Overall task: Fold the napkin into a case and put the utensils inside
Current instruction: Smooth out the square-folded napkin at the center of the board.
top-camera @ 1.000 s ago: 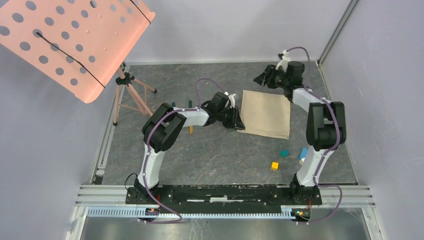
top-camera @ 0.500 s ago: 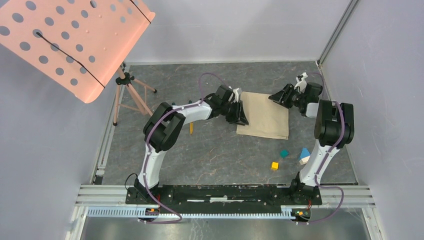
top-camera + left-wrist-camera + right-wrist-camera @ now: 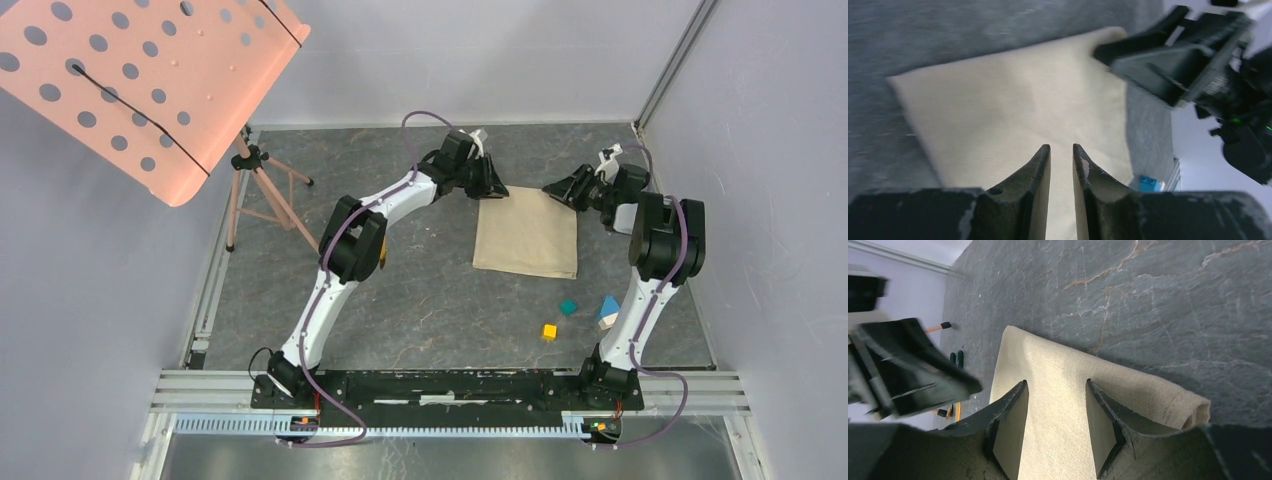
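Two arms stretch to the far side of the table [image 3: 430,300]. The left gripper [image 3: 1061,147], fingers barely parted and empty, hovers over the far left corner of the flat napkin [image 3: 527,235]. The right gripper [image 3: 1055,382], half open and empty, hovers over its far right corner.

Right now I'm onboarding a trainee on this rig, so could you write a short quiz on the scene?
1. True or false: the left arm's fingers grip the napkin.
2. The small cubes lie: A) nearer the arm bases than the napkin, B) on the napkin, C) beyond its far edge.
3. Fill in: the right arm's fingers stand ___ over the napkin.
Key: 1 false; 2 A; 3 open.
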`<state>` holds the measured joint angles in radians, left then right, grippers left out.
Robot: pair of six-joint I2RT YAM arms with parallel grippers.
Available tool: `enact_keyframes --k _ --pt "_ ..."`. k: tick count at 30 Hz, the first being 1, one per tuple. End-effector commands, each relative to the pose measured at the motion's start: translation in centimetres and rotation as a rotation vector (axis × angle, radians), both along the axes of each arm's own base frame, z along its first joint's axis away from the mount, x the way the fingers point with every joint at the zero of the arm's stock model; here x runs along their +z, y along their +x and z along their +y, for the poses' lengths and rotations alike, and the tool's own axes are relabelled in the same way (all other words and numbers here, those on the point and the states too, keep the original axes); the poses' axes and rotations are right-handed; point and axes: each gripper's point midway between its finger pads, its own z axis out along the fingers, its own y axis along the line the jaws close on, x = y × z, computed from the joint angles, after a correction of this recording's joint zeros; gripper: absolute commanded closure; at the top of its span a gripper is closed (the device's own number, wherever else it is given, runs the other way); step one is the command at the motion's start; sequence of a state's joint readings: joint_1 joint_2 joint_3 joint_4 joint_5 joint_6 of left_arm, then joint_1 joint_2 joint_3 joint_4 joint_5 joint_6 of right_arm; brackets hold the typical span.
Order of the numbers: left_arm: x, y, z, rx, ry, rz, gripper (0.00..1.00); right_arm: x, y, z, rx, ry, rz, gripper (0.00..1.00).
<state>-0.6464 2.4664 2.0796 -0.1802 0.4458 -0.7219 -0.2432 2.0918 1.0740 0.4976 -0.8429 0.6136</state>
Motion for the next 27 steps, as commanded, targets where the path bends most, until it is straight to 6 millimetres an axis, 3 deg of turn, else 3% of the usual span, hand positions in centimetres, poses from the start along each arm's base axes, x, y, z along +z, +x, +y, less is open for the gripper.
enact_keyframes --k 1,6,9,12,19,23,25,27 --pt "-3.5 2.5 1.8 0.081 -0.032 0.115 0.7 1.2 1.5 -0.2 0.026 0.01 -0.077 0.48" --pt "-4.4 3.5 1.5 0.06 -0.089 0.078 0.68 0.8 1.8 -0.1 0.037 0.042 -0.082 0.48" --pt "-6.5 4.2 2.6 0.131 -0.052 0.128 0.68 0.1 1.5 -0.9 0.013 0.015 -0.066 0.49" --pt "-8.6 3.8 4.1 0.216 -0.029 0.23 0.71 -1.3 1.2 -3.4 -0.052 -0.06 -0.029 0.48" --pt "-10.2 2.2 6.0 0.236 -0.014 0.272 0.75 -4.0 0.2 -9.5 -0.166 -0.139 0.052 0.46" --pt "-10.2 2.0 6.4 0.201 0.016 0.265 0.75 -2.8 0.4 -10.2 -0.168 -0.179 0.054 0.45" --pt "-9.2 2.1 6.5 0.182 0.034 0.238 0.74 -2.2 0.0 -10.9 -0.189 -0.23 0.084 0.45" --pt "-6.7 2.2 6.2 0.154 0.016 0.197 0.71 -1.1 -1.0 -11.0 -0.198 -0.286 0.107 0.45"
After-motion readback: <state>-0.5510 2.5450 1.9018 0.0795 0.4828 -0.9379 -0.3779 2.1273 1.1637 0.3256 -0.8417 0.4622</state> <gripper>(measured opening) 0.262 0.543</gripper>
